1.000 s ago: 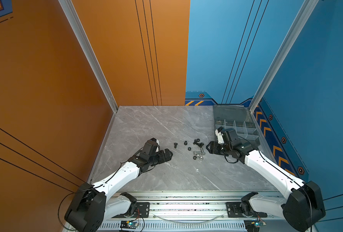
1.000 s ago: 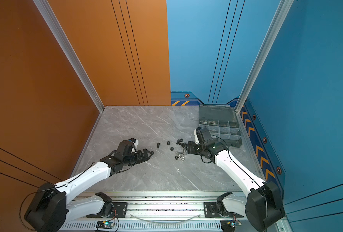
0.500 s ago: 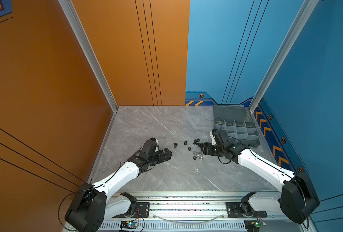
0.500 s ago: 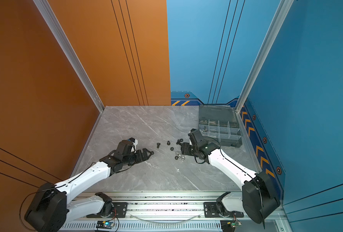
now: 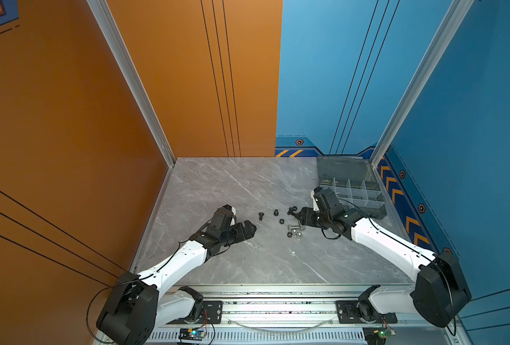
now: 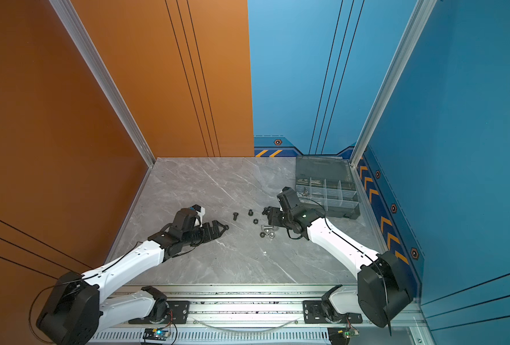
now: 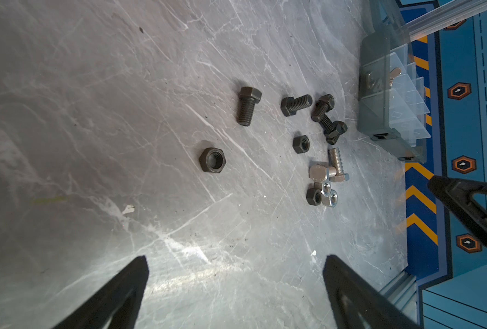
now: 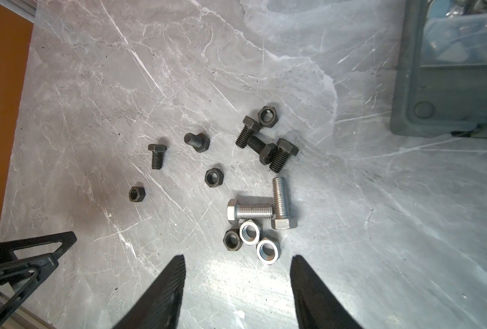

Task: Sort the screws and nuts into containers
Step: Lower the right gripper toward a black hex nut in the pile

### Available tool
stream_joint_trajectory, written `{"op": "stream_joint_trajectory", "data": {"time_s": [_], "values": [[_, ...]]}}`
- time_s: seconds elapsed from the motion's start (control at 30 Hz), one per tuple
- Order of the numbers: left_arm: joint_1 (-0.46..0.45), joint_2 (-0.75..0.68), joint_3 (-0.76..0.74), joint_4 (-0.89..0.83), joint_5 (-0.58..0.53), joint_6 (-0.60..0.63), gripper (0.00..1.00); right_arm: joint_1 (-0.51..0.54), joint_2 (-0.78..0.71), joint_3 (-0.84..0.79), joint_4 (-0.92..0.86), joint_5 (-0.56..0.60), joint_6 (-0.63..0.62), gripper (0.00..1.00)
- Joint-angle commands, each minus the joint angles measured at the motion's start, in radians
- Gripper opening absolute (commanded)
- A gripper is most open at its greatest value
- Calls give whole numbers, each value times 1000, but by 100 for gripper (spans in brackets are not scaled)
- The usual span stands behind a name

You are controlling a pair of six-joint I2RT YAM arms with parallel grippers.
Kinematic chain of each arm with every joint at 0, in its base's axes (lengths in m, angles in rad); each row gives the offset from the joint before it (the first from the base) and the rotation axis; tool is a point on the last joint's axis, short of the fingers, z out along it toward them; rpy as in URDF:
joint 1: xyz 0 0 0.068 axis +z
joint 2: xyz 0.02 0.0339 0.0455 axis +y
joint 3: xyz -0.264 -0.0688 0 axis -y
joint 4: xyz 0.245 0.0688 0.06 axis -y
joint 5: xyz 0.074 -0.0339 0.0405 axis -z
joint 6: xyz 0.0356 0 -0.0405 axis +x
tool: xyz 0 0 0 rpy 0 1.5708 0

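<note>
Several black screws (image 8: 265, 145) and two silver screws (image 8: 250, 212) lie loose on the marble table, with black nuts (image 8: 213, 177) and silver nuts (image 8: 268, 250) among them. In both top views the pile (image 5: 294, 231) lies mid-table. My right gripper (image 8: 238, 257) hovers low just short of the silver nuts, open and holding nothing; in a top view it (image 5: 299, 215) is at the pile's right edge. My left gripper (image 7: 235, 257) is open and empty, to the left of the pile (image 5: 252, 227). The containers are the compartments of a smoky-grey box (image 5: 379, 209) at the back right.
The box's lid (image 5: 341, 168) lies open flat toward the back wall. A wing nut (image 7: 394, 75) shows inside one compartment. Orange wall on the left, blue wall on the right. A lone black nut (image 7: 212, 159) lies nearest the left gripper.
My right gripper has swung left from the box's front edge to the pile of screws and nuts, jaws unchanged. The left arm has not moved.
</note>
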Motion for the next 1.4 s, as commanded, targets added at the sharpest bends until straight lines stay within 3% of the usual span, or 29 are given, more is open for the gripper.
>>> {"op": "stream_joint_trajectory", "data": {"time_s": [0.0,0.47,0.97,1.37], "values": [[10,-4,-11,8,20,-2,98,5,-2,26,-46,40,-9,62],[10,2,-12,13,21,-7,98,5,24,32,-69,60,-34,62],[10,6,-17,16,21,-6,98,76,179,86,-151,87,-51,60],[12,22,-20,28,31,-8,98,149,269,138,-47,28,-46,54]]}}
